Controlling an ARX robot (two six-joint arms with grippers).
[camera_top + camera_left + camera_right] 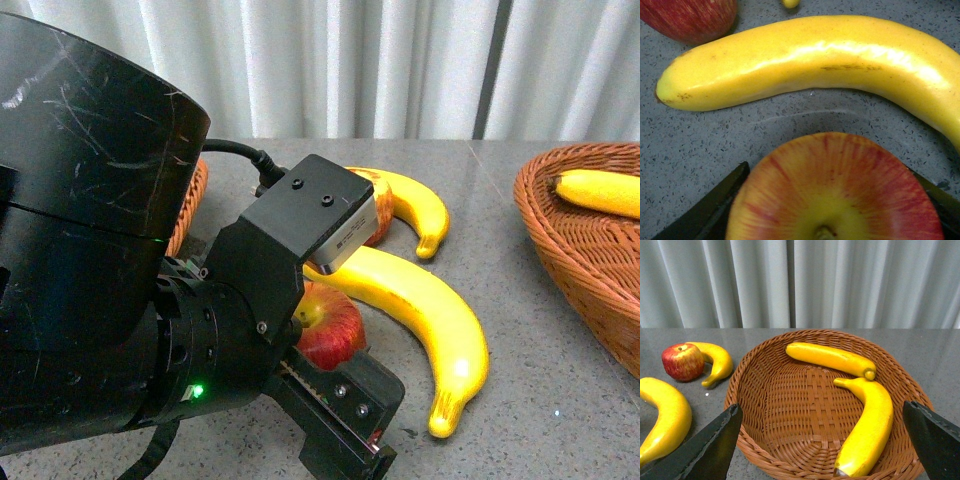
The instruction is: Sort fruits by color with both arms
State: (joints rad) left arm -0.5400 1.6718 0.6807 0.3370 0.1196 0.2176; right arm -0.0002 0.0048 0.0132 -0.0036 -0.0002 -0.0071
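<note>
Apple, likely stiff and slippery, is sitting mid-girth between left jaws, pinch unclear; right jaws are hanging spread.

Brown wicker basket on a grey speckled table; perhaps another basket at left; pale curtain behind

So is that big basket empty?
Not empty: a straight banana and a curved banana lie in the basket, bare weave around them.
</note>
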